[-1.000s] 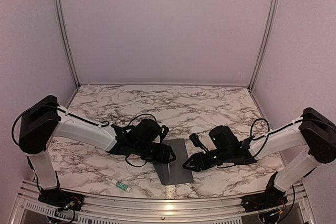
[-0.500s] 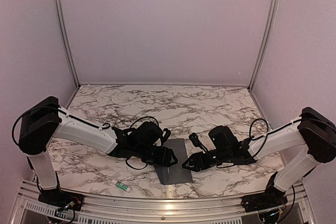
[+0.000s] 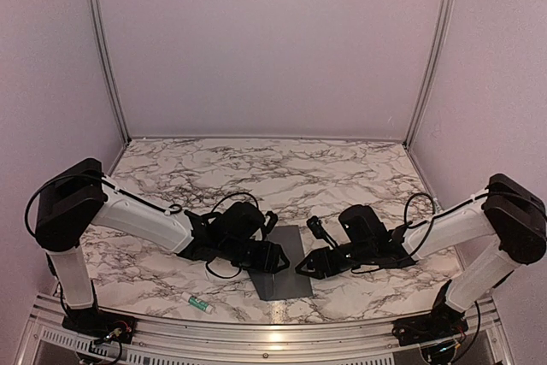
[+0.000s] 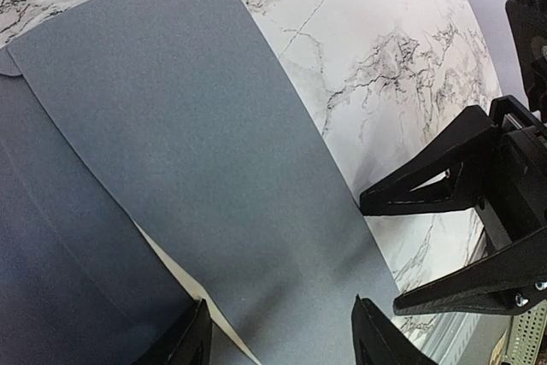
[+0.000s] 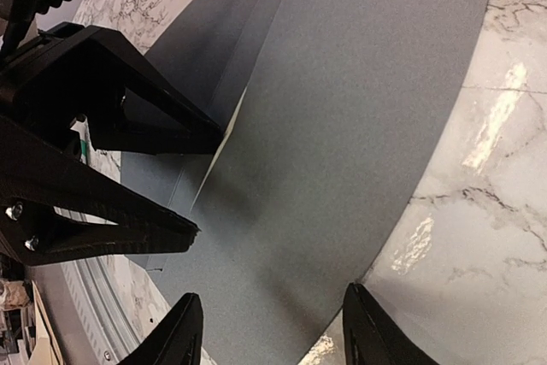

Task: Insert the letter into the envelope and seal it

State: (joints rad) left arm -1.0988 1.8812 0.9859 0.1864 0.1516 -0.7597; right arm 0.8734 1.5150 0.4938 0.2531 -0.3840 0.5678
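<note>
- one flat dark grey rectangular paper envelope lies on the glossy white marble-patterned counter, between the two arms near the front edge. its surface is matte and finely grained, and its flap is bowed in a gentle curve.
- one thin cream paper letter shows only as a narrow pale sliver along the edge where the flap meets the envelope body; the rest is hidden inside.
- the black left gripper has its two pointed fingers spread apart over the envelope, clasping nothing.
- the black right gripper faces it from the envelope's other edge, fingers likewise parted and empty.
- one small white-and-green tube lies on the counter left of the envelope; its print is too small to read.
</note>
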